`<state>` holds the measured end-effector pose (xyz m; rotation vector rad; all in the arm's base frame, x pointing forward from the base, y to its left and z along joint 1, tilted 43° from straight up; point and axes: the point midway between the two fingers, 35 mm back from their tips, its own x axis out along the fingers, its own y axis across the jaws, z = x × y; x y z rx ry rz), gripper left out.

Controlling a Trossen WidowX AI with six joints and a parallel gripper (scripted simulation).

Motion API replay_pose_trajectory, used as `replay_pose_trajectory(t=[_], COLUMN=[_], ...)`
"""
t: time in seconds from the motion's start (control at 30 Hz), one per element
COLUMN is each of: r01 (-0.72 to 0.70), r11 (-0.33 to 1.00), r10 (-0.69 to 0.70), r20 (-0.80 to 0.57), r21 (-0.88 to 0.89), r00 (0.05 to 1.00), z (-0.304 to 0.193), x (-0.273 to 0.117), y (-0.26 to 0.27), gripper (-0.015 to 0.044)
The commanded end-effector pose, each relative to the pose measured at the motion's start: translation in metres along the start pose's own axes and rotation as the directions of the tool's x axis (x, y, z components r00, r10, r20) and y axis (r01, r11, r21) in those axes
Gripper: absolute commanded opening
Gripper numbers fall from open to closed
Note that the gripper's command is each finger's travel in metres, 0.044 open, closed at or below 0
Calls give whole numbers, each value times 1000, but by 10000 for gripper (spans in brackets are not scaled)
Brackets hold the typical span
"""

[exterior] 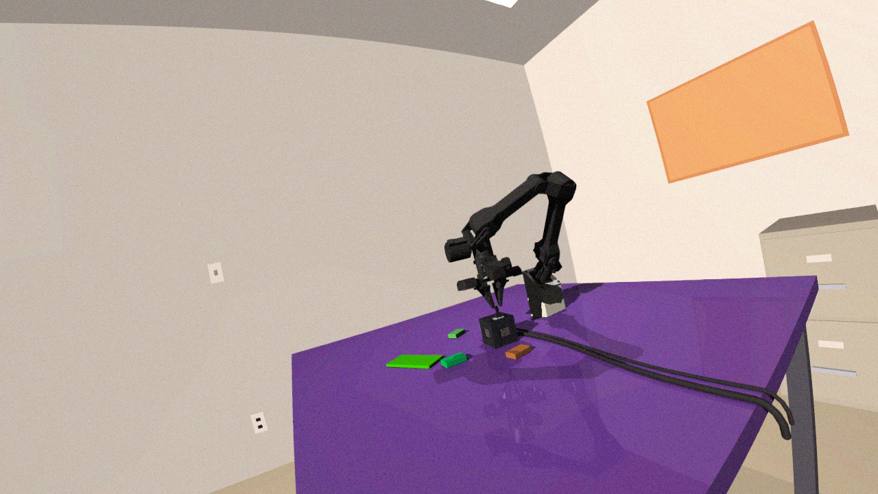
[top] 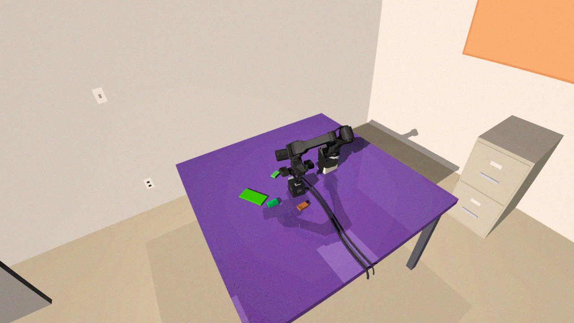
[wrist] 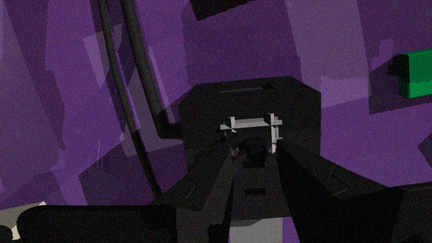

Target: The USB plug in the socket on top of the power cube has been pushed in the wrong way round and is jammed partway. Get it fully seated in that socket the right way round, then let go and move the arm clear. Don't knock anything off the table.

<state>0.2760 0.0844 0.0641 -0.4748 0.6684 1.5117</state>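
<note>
The black power cube [top: 297, 188] [exterior: 498, 331] [wrist: 202, 101] stands on the purple table [top: 256, 249] [exterior: 368, 429]. A silver socket edge [wrist: 251, 123] shows on its top in the wrist view. A small dark plug [exterior: 497, 311] [wrist: 255, 153] stands up from the cube's top; how deep it sits and which way round it is cannot be told. My gripper [exterior: 496, 305] [wrist: 253, 150] points down just above the cube. It is slightly open, its fingertips on either side of the plug, with nothing visibly gripped. The lower plug is in deep shadow.
Two black cables [top: 332, 216] [exterior: 620, 356] run from the cube over the table edge. A green slab [top: 253, 196] [exterior: 414, 361], a teal stick [top: 272, 202] [exterior: 454, 359] [wrist: 420, 74], an orange stick [top: 302, 205] [exterior: 518, 351] and a small green block [top: 275, 174] [exterior: 456, 333] lie around it.
</note>
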Motion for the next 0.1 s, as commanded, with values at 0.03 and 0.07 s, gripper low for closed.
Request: replay_pose_trajectory(t=[0.03, 0.07], r01=[6, 6], r11=[1000, 1000], r10=[-6, -6], r20=[-3, -3], r21=[-5, -5], r00=[1000, 1000], z=[0, 0], x=[-6, -7], y=[-1, -1], gripper=[95, 95])
